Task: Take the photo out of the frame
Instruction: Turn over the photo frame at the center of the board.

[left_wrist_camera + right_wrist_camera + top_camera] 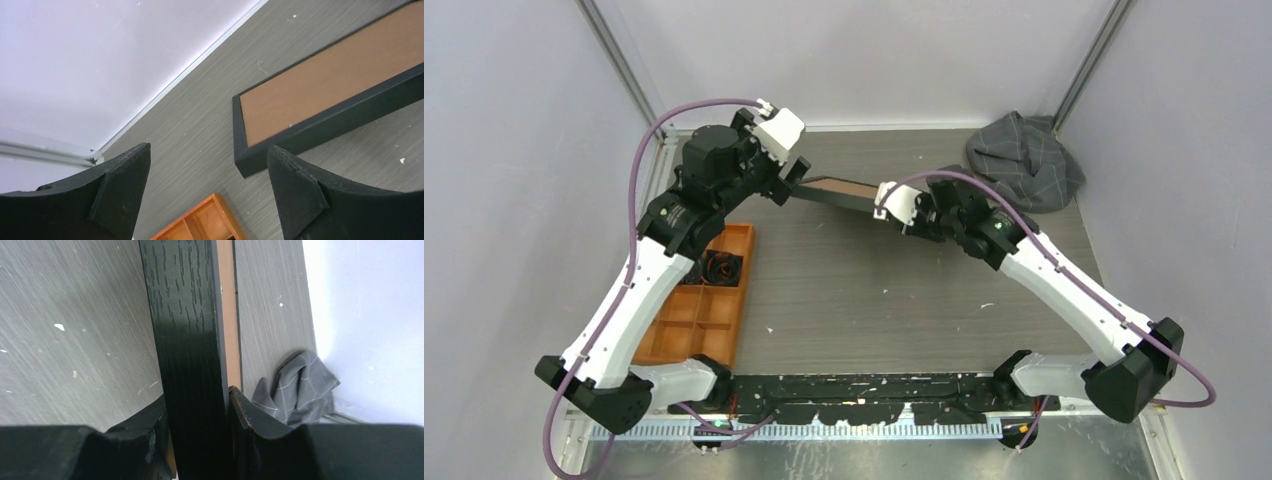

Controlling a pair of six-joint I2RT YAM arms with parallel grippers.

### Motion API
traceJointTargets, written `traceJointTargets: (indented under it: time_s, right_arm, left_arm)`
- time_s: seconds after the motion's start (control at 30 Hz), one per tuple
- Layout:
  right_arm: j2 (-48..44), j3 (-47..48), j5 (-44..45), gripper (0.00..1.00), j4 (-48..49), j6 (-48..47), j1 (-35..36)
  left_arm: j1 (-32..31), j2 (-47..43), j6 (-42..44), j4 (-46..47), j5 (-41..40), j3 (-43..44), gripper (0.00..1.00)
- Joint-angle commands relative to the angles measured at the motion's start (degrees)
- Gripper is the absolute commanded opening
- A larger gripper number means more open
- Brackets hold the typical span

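The frame [839, 192] is black-edged with a brown board back, and it is tilted up on its long edge at the middle back of the table. My right gripper [886, 205] is shut on its right end. In the right wrist view the black edge of the frame [190, 340] runs between the two fingers of that gripper [197, 397]. My left gripper [789, 180] hangs open just off the frame's left end. In the left wrist view the frame's corner [325, 95] lies beyond the spread fingers of the left gripper [208, 150], with nothing between them. The photo is hidden.
An orange compartment tray [742, 280] with dark items in it sits at the left under the left arm; one of its corners, the tray [200, 222], shows in the left wrist view. A crumpled grey cloth [1024, 160] lies at the back right corner and appears as the cloth [292, 390] behind the right fingers. Walls close in the table.
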Motion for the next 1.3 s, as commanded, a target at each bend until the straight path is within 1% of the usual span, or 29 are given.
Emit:
traceJointTargets:
  time_s: [0.0, 0.17, 0.3, 0.43, 0.47, 0.57, 0.67, 0.77, 0.83, 1.0, 1.1, 1.27]
  right_arm:
    - [1.88, 11.68, -8.86, 0.01, -7.05, 20.95, -1.51]
    - [6.01, 21.1, -13.12, 0.01, -10.65, 30.99, -7.6]
    - [8.63, 27.77, -16.82, 0.01, -13.67, 43.69, -14.34]
    - [9.13, 29.19, -23.13, 0.01, -13.41, 53.62, -23.93]
    - [9.24, 29.22, -25.16, 0.01, -13.12, 55.59, -27.58]
    - [10.15, 29.98, -30.32, 0.01, -13.36, 59.82, -34.07]
    - [11.67, 31.42, -35.54, 0.01, -13.78, 63.54, -38.89]
    - [12.88, 33.86, -40.09, 0.01, -14.05, 66.91, -40.42]
    - [12.93, 35.28, -41.42, 0.01, -13.49, 68.3, -40.44]
    - [12.16, 37.16, -41.52, 0.01, -11.62, 70.27, -40.74]
    - [11.65, 33.92, -42.31, 0.01, -10.21, 70.78, -41.7]
    - [10.57, 22.42, -46.27, 0.01, -6.54, 69.55, -45.45]
  left_arm:
    - [1.13, -1.36, -5.4, 1.15, -2.8, 1.76, 0.88]
    - [1.9, -0.66, -6.88, 2.08, -2.32, 1.29, 0.88]
    - [2.22, -0.8, -7.87, 2.44, -1.87, 0.48, 0.88]
    - [2.22, -0.6, -8.59, 3.28, -0.81, -1.7, 0.87]
    - [2.22, -0.37, -8.92, 3.48, -0.26, -2.28, 0.87]
    - [2.22, 0.5, -10.15, 4.53, 2.58, -4.44, 0.87]
    - [2.22, 1.86, -11.53, 6.3, 6.42, -6.92, 0.87]
    - [2.15, 3.4, -12.74, 7.71, 9.35, -8.63, 0.87]
    - [2.13, 4.5, -13.25, 7.83, 10.73, -8.79, 0.87]
    - [1.94, 5.79, -14.63, 9.29, 13.65, -9.98, 0.87]
    - [1.4, 6.35, -15.51, 9.76, 14.5, -10.92, 0.87]
    - [0.39, 6.94, -16.36, 11.68, 14.84, -13.65, 0.86]
